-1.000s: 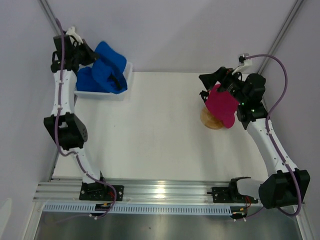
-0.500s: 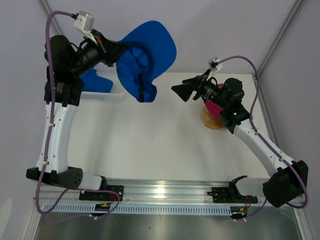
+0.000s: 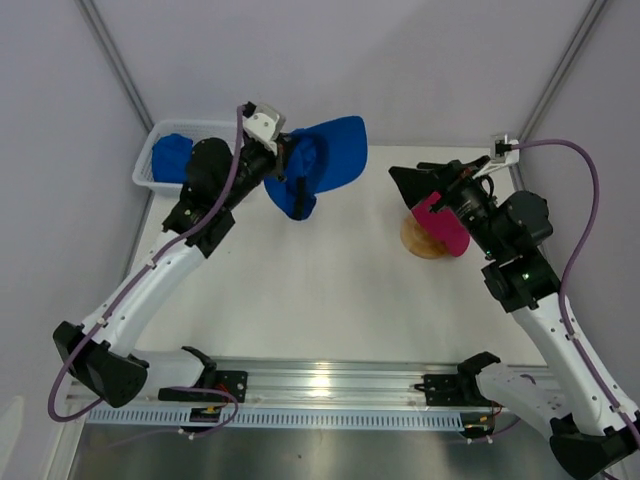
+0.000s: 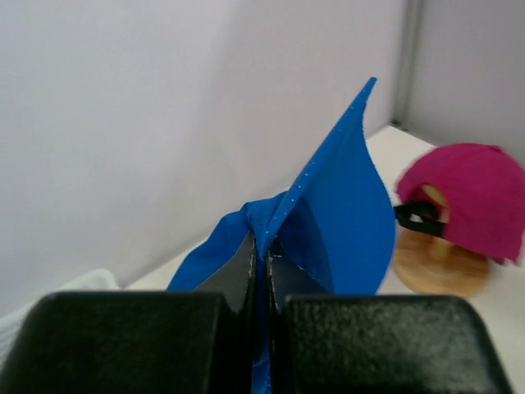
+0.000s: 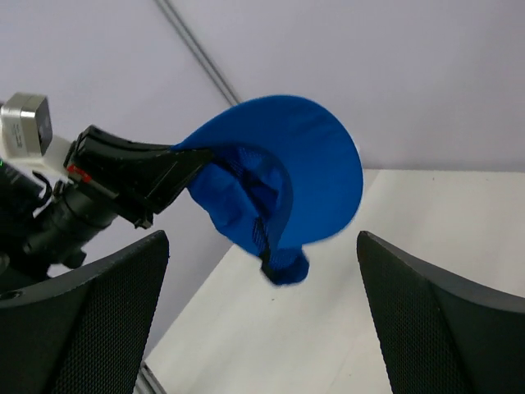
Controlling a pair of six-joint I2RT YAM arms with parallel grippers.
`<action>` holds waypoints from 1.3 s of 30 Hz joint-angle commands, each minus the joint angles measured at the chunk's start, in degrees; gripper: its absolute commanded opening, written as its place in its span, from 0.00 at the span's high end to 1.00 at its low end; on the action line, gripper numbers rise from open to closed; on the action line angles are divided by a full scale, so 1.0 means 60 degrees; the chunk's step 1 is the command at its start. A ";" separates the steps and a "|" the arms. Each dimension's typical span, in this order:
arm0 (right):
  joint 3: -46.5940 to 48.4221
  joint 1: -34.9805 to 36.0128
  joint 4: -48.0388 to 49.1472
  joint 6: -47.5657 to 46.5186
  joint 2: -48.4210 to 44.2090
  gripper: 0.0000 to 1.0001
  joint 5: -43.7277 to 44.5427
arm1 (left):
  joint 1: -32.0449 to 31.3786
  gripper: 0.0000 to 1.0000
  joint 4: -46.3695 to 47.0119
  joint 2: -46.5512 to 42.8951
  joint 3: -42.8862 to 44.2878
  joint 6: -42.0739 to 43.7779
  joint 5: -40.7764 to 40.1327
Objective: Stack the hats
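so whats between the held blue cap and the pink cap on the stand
Bare table, with the open right gripper hanging over it, in the top view.

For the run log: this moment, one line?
left fingers: shut on blue hat, aloft | right fingers: open, empty | pink hat: on wooden stand

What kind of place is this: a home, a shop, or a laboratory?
Most likely a robot laboratory cell. The left arm and the right arm are bolted to an aluminium rail at the edge of a white table, and plain grey panels with metal posts close it in.
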 commanded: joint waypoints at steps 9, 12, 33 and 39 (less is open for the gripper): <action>0.0210 -0.0423 0.1518 0.5907 0.1903 0.01 -0.0406 | -0.1668 0.99 0.5848 0.0812 -0.1225 0.3171 -0.4950; 0.0329 -0.0656 0.2556 0.7048 0.2797 0.01 -0.0684 | -0.1990 0.99 0.6712 0.1002 -0.1591 0.3566 -0.5242; 0.2042 -0.0672 0.2370 0.7827 0.4325 0.01 0.0911 | -0.3485 0.99 0.7859 0.1867 -0.2148 0.5545 -0.5084; 0.3066 -0.0701 0.1332 0.6950 0.4938 0.01 0.0589 | -0.3792 0.99 0.9395 0.1735 -0.3027 0.6188 -0.4279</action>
